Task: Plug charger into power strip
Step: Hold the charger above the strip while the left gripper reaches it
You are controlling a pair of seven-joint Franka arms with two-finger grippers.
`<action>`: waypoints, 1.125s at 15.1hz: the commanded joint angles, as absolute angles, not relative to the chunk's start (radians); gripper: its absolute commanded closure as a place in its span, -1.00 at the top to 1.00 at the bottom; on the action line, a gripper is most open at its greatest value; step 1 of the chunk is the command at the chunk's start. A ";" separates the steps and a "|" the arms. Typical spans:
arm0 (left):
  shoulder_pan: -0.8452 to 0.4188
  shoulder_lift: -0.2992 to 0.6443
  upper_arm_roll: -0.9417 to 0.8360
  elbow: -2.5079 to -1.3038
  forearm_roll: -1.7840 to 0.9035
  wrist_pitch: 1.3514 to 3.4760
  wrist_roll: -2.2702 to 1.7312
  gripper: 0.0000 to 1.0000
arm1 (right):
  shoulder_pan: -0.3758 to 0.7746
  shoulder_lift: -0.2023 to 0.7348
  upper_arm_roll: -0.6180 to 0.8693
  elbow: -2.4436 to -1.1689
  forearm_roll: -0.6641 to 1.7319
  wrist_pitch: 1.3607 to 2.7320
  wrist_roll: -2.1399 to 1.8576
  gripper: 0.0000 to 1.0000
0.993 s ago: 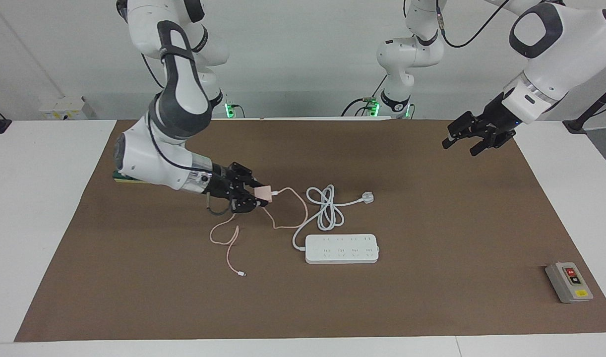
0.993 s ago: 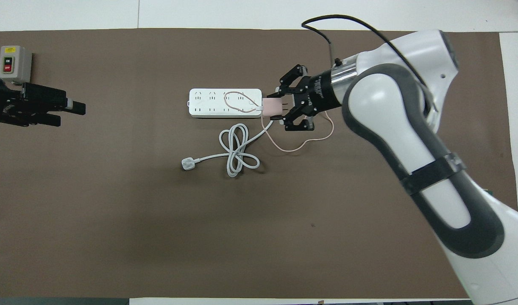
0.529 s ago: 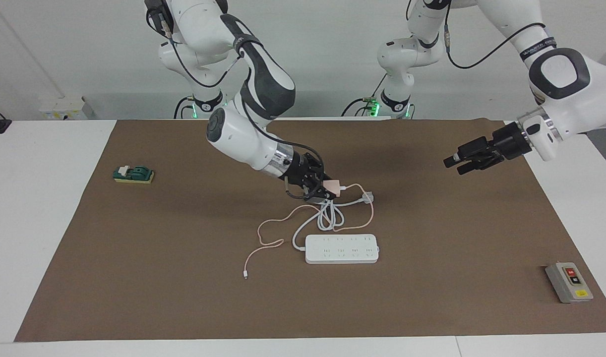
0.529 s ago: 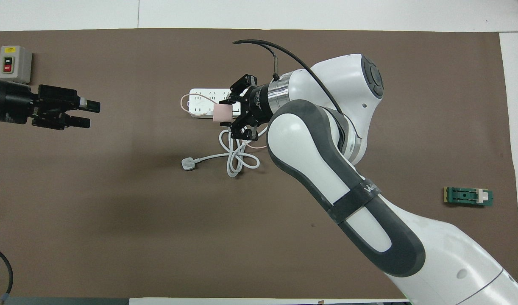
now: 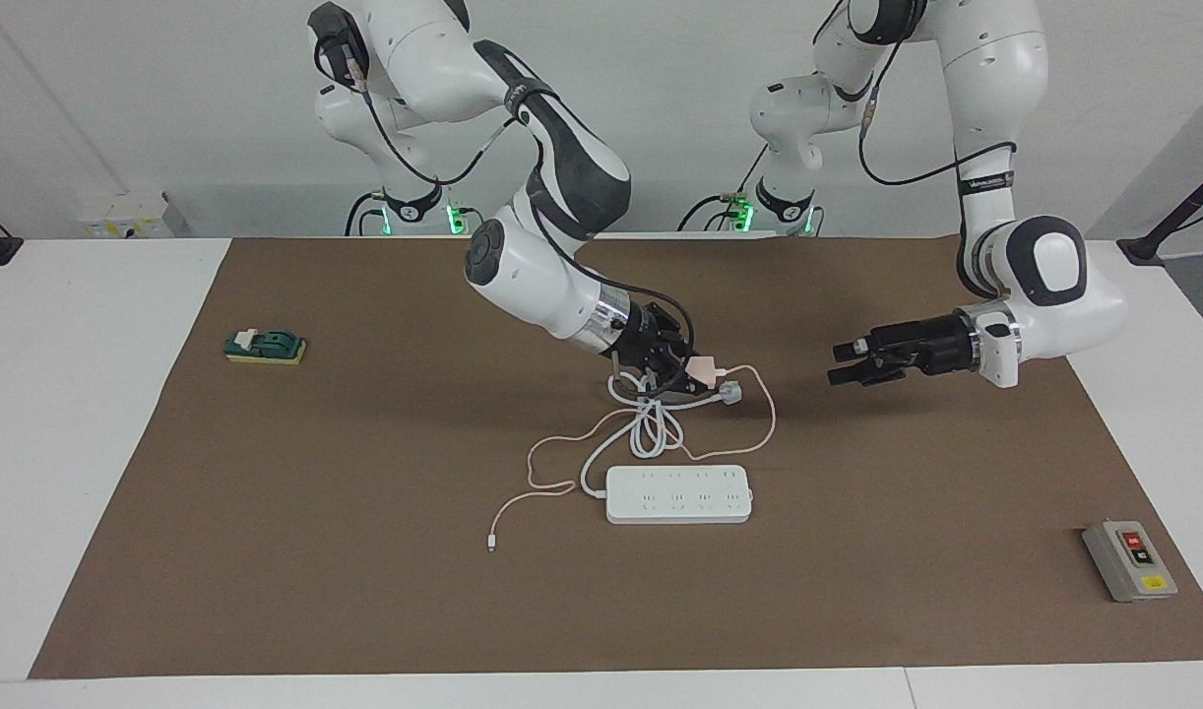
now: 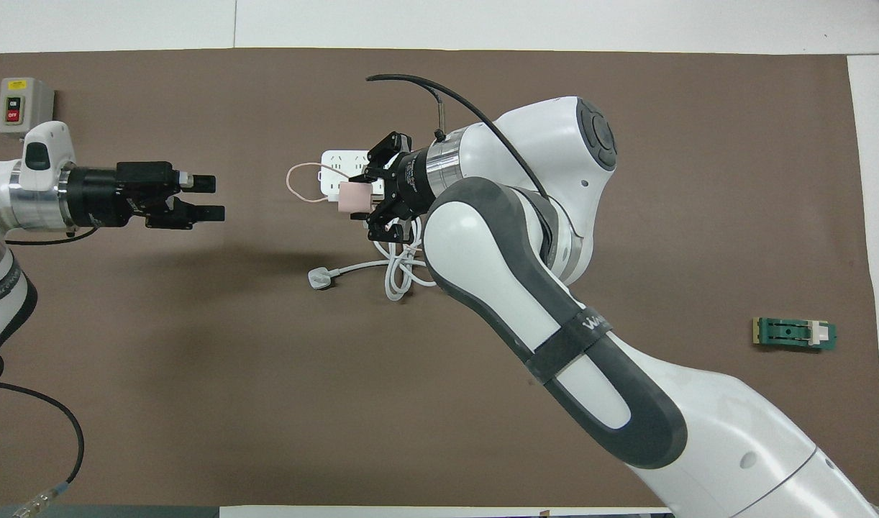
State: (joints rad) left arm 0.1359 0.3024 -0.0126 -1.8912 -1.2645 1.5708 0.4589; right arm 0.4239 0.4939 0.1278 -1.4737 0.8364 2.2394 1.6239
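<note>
My right gripper [image 5: 692, 374] is shut on the charger [image 5: 705, 367], a small pale pink cube, and holds it in the air over the coiled white cord [image 5: 651, 428]. In the overhead view the charger [image 6: 353, 198] and the right gripper [image 6: 364, 200] cover one end of the power strip [image 6: 335, 167]. The charger's thin pink cable [image 5: 552, 463] trails down over the mat to its white connector [image 5: 490, 545]. The white power strip [image 5: 678, 493] lies flat with its sockets facing up. My left gripper [image 5: 838, 363] hangs open and empty over the mat, toward the left arm's end from the charger.
The strip's three-pin plug [image 5: 729, 392] lies on the mat just under the charger. A grey switch box [image 5: 1129, 559] sits at the mat's corner at the left arm's end. A small green item [image 5: 265, 346] lies at the right arm's end. A brown mat [image 5: 365, 591] covers the table.
My right gripper has carried the charger toward the left arm's end, dragging the pink cable across the mat. My left gripper has swung lower and inward toward the charger.
</note>
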 commanded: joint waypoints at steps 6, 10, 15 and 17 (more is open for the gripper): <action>0.054 0.296 -0.006 -2.006 -1.448 1.531 0.612 1.00 | 0.430 0.545 0.127 -1.385 0.839 2.183 1.617 -1.00; -0.009 0.287 -0.006 -2.043 -1.520 1.546 0.638 1.00 | 0.430 0.545 0.127 -1.387 0.839 2.183 1.617 -1.00; -0.054 0.285 -0.006 -2.054 -1.543 1.589 0.706 1.00 | 0.431 0.545 0.127 -1.385 0.841 2.184 1.617 -1.00; -0.077 0.287 -0.006 -2.054 -1.571 1.617 0.729 1.00 | 0.433 0.545 0.127 -1.385 0.841 2.186 1.617 -1.00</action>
State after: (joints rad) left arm -0.0396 0.3032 -0.0187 -2.0253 -1.5237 1.5742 0.6853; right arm 0.4304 0.5266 0.1266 -1.4152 0.8364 2.1985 1.6237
